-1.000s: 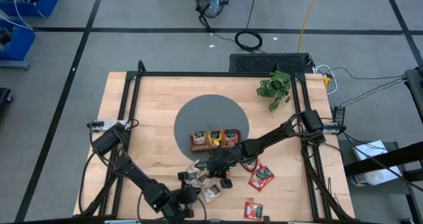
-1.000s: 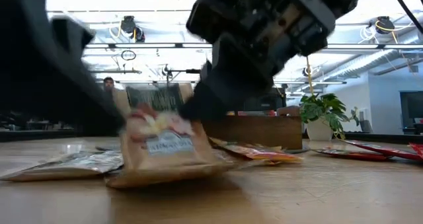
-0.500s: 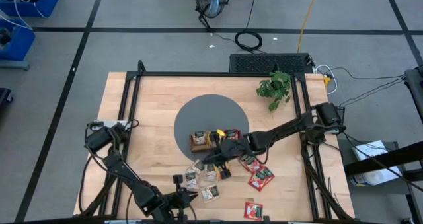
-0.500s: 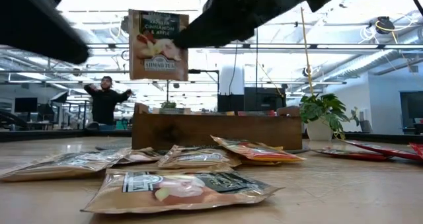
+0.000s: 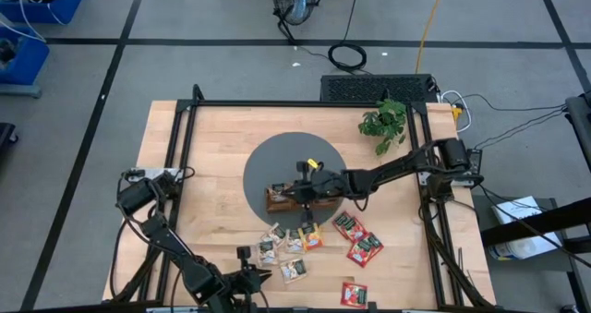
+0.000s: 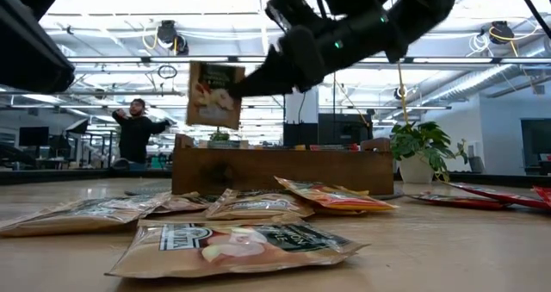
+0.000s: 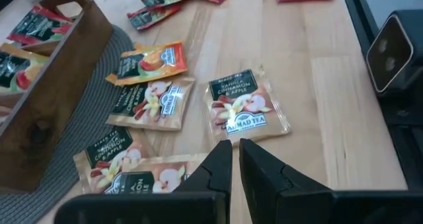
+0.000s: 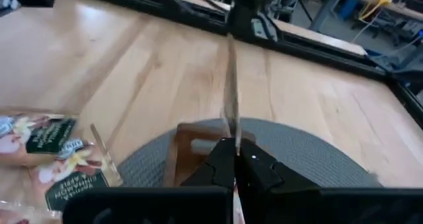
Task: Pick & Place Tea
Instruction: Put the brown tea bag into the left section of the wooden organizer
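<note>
Two arms work over the tabletop [image 5: 212,138]. Right pincer [image 5: 302,189] pinches one beige tea packet [image 6: 214,95] above the wooden tray [image 5: 282,200] on the grey mat [image 5: 277,161]. Left pincer [image 7: 235,151], fingers nearly pressed together and holding nothing, hovers near loose packets [image 5: 288,246] at the front edge.

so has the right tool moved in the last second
Yes. In the high view the right tool, shut on a beige tea packet, has gone from the loose packets up the picture to over the wooden tray.
</note>
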